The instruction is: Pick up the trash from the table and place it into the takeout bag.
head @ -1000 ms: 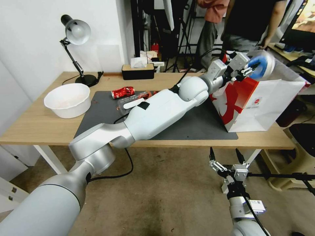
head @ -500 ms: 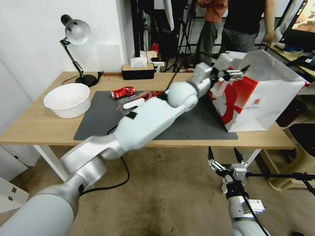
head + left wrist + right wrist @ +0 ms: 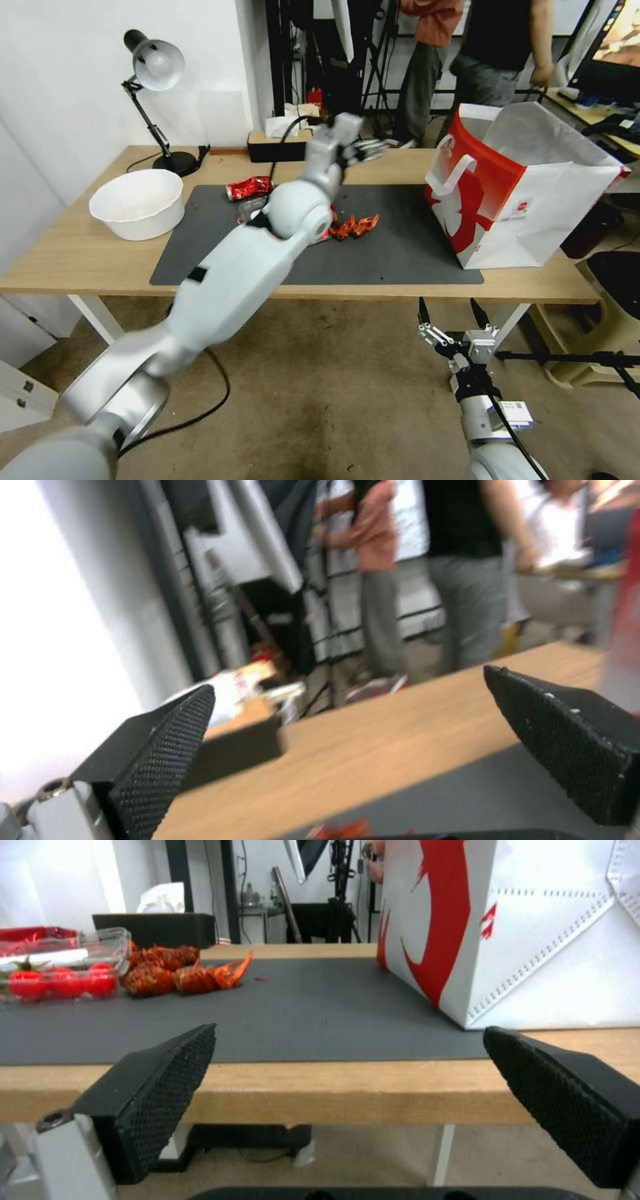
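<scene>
Hovering over the far side of the table (image 3: 80,267), the left gripper (image 3: 363,150) sits with its fingers spread wide and nothing between them, up above the back edge of the dark grey mat (image 3: 400,253). The wrist view shows both black pads (image 3: 160,760) well apart with just the desk and room beyond.

Takeout bag (image 3: 533,213) stands upright at the right end of the mat, mouth open, one white handle (image 3: 453,175) hanging on the red side. Can't see what's inside it from here.

Trash on the mat: a crushed red can (image 3: 250,187) near the back left corner, a clear box (image 3: 60,965) of little red tomatoes, and some red crayfish shells (image 3: 353,227) just beside it. Big white bowl (image 3: 137,203) sits off the mat to the left, near a desk lamp (image 3: 155,73).

Right gripper (image 3: 453,323) is parked low in front of the table edge, fingers also splayed, holding nothing.
</scene>
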Robot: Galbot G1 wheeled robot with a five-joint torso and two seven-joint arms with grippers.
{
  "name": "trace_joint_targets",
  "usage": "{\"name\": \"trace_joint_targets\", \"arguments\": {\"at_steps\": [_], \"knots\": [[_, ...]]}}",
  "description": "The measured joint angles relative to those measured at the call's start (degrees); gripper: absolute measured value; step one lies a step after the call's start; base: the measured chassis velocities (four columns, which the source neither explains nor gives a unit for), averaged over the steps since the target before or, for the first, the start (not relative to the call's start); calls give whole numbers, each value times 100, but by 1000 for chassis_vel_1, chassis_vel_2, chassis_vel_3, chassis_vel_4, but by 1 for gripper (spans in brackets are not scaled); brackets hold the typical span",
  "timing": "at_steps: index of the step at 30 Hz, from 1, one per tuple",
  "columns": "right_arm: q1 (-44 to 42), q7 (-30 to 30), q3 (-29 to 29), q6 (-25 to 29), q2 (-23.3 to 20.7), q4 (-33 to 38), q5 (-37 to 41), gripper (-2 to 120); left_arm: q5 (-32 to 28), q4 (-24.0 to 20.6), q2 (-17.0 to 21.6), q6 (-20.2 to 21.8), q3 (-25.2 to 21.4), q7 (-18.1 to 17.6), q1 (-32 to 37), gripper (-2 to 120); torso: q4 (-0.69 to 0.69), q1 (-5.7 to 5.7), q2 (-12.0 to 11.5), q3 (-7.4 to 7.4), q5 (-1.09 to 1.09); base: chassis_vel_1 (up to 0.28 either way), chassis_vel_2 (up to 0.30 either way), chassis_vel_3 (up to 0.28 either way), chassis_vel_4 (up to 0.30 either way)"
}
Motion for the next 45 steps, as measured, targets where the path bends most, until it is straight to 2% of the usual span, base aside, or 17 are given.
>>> {"name": "trace_joint_targets", "arguments": {"at_steps": [3, 6, 14, 22, 25, 33, 39, 45], "knots": [[-8, 0, -19, -1, 9, -12, -12, 100, 75, -373, 197, 225, -231, -243, 424, 100, 0, 0, 1, 0, 1, 0, 0, 0, 0], [-20, 1, -26, -2, 13, -12, -21, 100, 132, -564, 283, 334, -390, -392, 724, 100, -1, 0, 1, 0, 1, 0, 0, 0, 0], [-56, 64, -17, -68, 8, -2, -47, 100, 247, -1061, 437, 272, -974, -772, 1767, 100, -1, 0, 1, 0, 0, 0, 0, 0, 0], [-97, 77, -13, -69, 5, 7, -70, 100, 264, -1386, 615, 69, -1441, -787, 2621, 100, -1, 0, 1, 0, 1, 0, 0, 0, 0], [-122, 77, -17, -69, -9, 38, -88, 100, 300, -1573, 712, 11, -1640, -756, 3147, 100, -1, 0, 1, 0, 1, 0, 0, 0, 0], [-153, 68, -67, -70, -41, 88, -117, 100, 497, -1688, 799, -253, -1981, -650, 3985, 100, 0, -1, 0, 0, 1, 0, 0, 0, 0], [-154, 68, -78, -90, -77, 120, -117, 100, 501, -1768, 912, -400, -2111, -628, 4204, 100, 0, 0, 0, 1, 2, 0, 0, 0, 0], [-171, 65, -92, -94, -51, 122, -117, 100, 503, -2057, 740, -407, -2360, -565, 4540, 100, -1, 0, 0, 1, 1, 0, 0, 0, 0]]}}
